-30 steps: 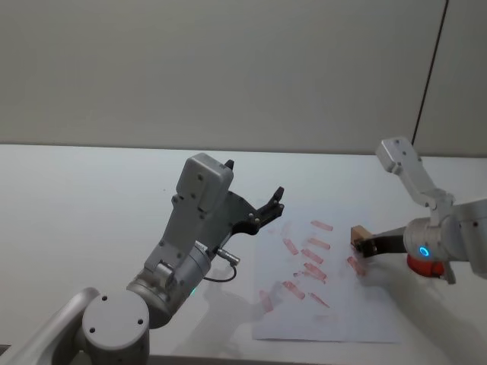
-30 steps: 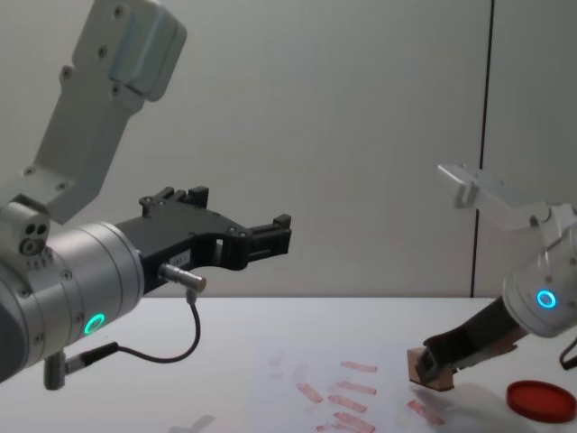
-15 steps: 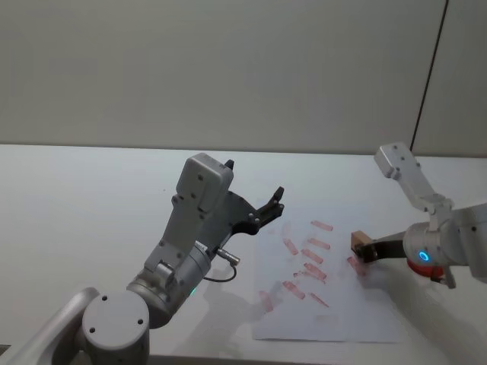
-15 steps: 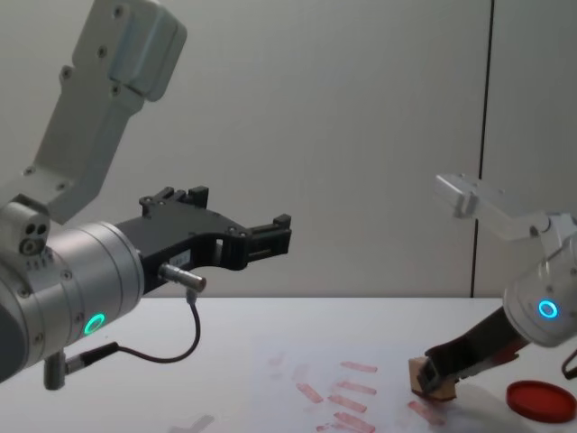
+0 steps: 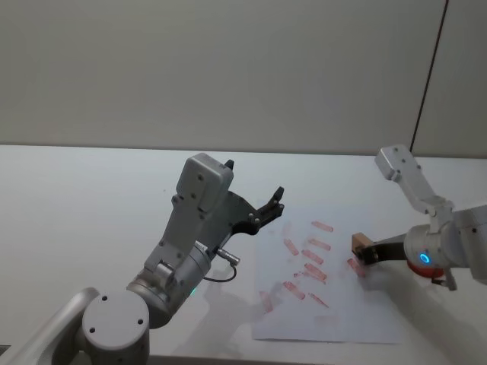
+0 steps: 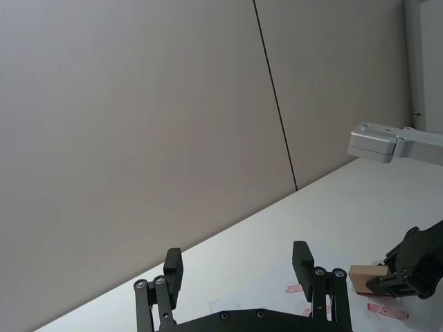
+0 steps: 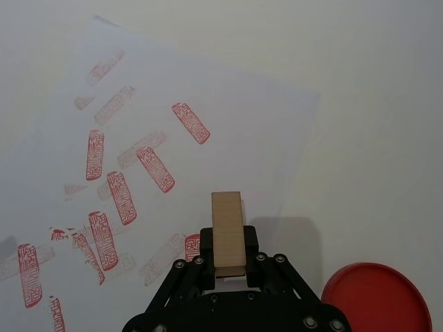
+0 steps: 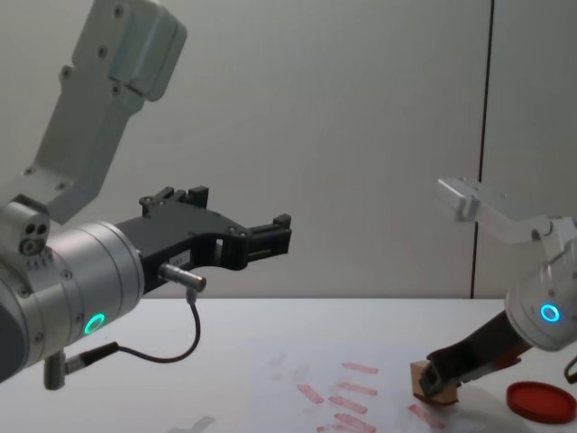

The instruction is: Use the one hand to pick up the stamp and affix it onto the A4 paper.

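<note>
While the left gripper (image 5: 271, 205) hangs idle above the table (image 5: 84, 198) with its fingers spread on nothing, the head view puts the right gripper (image 5: 367, 253) low over the right edge of the A4 paper (image 5: 335, 308), pinching the stamp (image 5: 360, 244) at its tip, just beside the red ink pad (image 5: 415, 265). From the left wrist view, the left gripper's (image 6: 239, 266) two black fingers stand well apart, and beyond them the stamp (image 6: 365, 277) sits in the right gripper (image 6: 396, 273) close above a red mark. From the right wrist view, the stamp (image 7: 228, 234) is clamped between the fingers of the right gripper (image 7: 228, 268); its long axis runs in line with them, pointing out over the A4 paper (image 7: 235, 117), with the ink pad (image 7: 377, 299) off the sheet. From the chest view, the right gripper (image 8: 444, 373) slants down and the stamp (image 8: 421, 378) reaches the sheet, slightly tilted; I cannot tell whether it touches. The left gripper (image 8: 270, 236) is high above the table.
</note>
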Controlling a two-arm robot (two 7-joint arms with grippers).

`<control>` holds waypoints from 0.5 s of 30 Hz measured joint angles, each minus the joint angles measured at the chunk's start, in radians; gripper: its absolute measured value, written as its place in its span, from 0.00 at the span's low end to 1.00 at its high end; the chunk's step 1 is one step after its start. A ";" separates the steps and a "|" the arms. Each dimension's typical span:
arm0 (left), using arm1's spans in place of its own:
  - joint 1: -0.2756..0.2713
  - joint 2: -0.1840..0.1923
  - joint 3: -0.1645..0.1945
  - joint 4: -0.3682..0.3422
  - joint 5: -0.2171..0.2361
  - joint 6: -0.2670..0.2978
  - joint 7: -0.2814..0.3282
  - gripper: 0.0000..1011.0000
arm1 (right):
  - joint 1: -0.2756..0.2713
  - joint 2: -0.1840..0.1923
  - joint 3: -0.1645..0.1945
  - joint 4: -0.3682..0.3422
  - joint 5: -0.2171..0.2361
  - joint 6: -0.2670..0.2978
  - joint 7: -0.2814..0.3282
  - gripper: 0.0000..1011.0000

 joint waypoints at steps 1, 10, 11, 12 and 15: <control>0.000 0.000 0.000 0.000 0.000 0.000 0.000 0.99 | -0.001 0.000 0.001 0.000 0.000 0.000 0.000 0.21; 0.000 0.000 0.000 0.000 0.000 0.000 0.000 0.99 | -0.007 0.003 0.004 0.000 0.004 -0.002 -0.004 0.21; 0.000 0.000 0.000 0.000 0.000 0.000 0.000 0.99 | -0.008 0.003 0.004 0.000 0.005 -0.003 -0.005 0.21; 0.000 0.000 0.000 0.000 0.000 0.000 0.000 0.99 | -0.010 0.004 0.005 0.000 0.006 -0.003 -0.006 0.21; 0.000 0.000 0.000 0.000 0.000 0.000 0.000 0.99 | -0.015 0.005 0.006 -0.001 0.008 -0.006 -0.009 0.21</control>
